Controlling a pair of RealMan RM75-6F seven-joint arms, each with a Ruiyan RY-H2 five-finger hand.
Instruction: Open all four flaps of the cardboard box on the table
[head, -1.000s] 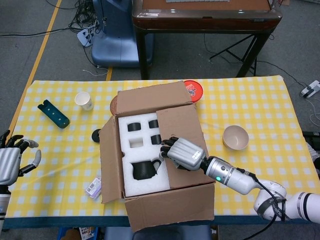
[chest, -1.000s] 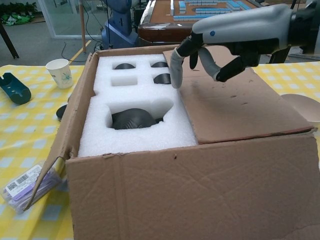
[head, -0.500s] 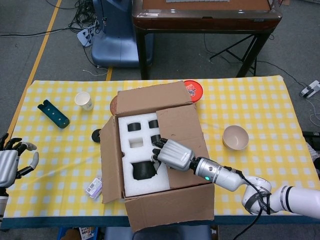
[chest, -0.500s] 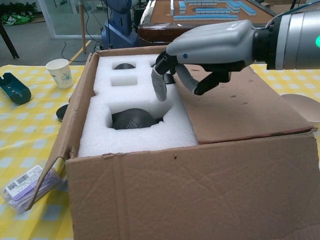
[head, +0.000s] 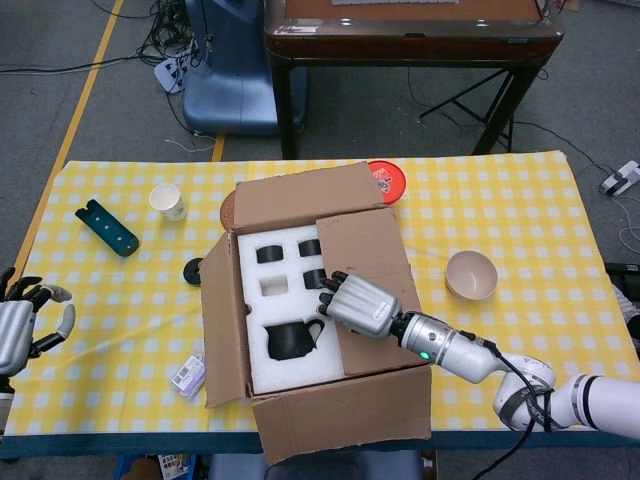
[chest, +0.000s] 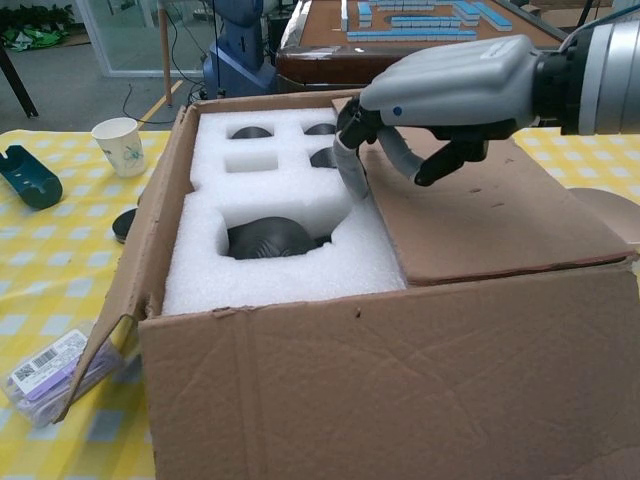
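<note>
The cardboard box (head: 340, 415) stands mid-table with a white foam insert (chest: 280, 200) holding a black teapot (chest: 265, 238). Its back flap (head: 305, 195), left flap (head: 222, 330) and front flap (chest: 400, 380) stand open. The right flap (head: 365, 265) still lies folded over the foam. My right hand (head: 355, 303) hovers over that flap's inner edge, fingers apart and curled down, one fingertip (chest: 350, 175) touching the edge where it meets the foam; it holds nothing. My left hand (head: 20, 325) stays at the table's far left edge, fingers spread and empty.
Left of the box are a paper cup (head: 168, 201), a teal holder (head: 106, 228), a black disc (head: 194, 270) and a barcoded packet (head: 187, 377). A red lid (head: 385, 181) sits behind the box, a beige bowl (head: 471, 274) to its right.
My right hand swung left over the foam, then came back right to the right flap's edge. The box shifted slightly. The left hand sank a little lower.
</note>
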